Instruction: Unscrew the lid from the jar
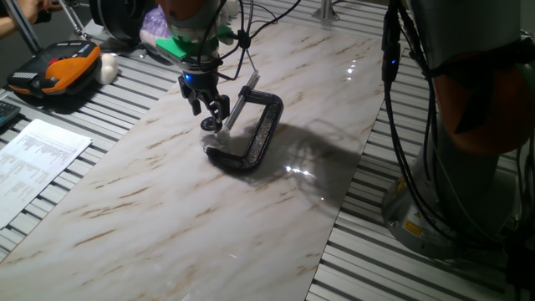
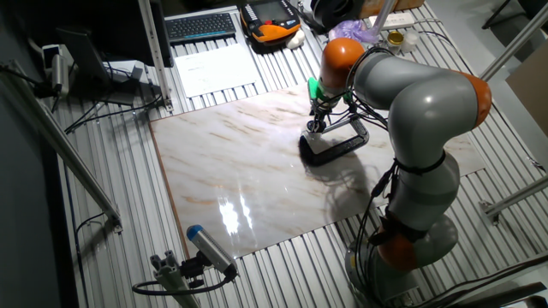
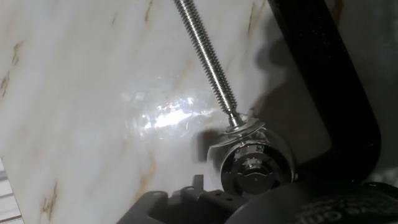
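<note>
A black C-clamp (image 1: 259, 134) lies on the marble slab (image 1: 167, 192). In the hand view its threaded screw (image 3: 205, 56) runs down to a steel pad that presses on the tiny clear glass jar (image 3: 261, 144). The shiny round lid (image 3: 254, 173) sits on the jar's near end. In one fixed view the lid (image 1: 209, 124) shows as a small black disc just under my fingertips. My gripper (image 1: 210, 112) hangs right over it with the jaws apart, one on each side of the lid. The dark fingertips (image 3: 186, 196) fill the bottom edge of the hand view. My gripper also shows in the other fixed view (image 2: 316, 125).
The slab lies on a slatted metal table (image 1: 393, 251). A printed paper sheet (image 1: 33, 159) lies at the left, with an orange-and-black handset (image 1: 58, 71) behind it. The arm's base (image 2: 411, 239) stands beside the slab. A keyboard (image 2: 201, 26) lies at the far end.
</note>
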`<state>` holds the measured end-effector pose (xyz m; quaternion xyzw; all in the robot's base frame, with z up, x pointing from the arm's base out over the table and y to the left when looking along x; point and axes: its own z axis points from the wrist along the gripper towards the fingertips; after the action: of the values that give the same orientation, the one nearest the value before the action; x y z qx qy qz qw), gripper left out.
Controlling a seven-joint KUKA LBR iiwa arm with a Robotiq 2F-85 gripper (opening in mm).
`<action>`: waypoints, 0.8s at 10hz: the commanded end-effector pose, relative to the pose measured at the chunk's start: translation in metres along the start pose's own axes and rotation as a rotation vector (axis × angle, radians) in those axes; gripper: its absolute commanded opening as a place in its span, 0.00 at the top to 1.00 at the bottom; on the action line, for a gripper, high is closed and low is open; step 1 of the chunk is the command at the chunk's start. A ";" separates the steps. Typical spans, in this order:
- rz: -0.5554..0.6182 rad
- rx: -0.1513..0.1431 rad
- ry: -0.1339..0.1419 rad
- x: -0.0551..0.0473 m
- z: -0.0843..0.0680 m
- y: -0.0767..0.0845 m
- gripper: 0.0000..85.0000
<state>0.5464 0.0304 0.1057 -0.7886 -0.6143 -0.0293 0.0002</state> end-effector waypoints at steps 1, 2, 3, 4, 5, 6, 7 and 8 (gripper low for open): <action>-0.002 -0.001 0.002 0.000 0.002 0.001 0.20; -0.005 -0.003 0.003 0.000 0.004 0.002 0.20; -0.006 -0.003 0.003 0.000 0.006 0.002 0.20; -0.009 -0.003 0.003 0.000 0.007 0.003 0.20; -0.014 -0.002 0.004 0.000 0.009 0.003 0.20; -0.017 -0.004 0.005 0.000 0.009 0.003 0.20; -0.017 -0.008 0.010 0.000 0.010 0.003 0.20; -0.017 -0.010 0.011 0.000 0.010 0.003 0.20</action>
<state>0.5493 0.0301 0.0963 -0.7829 -0.6210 -0.0373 -0.0007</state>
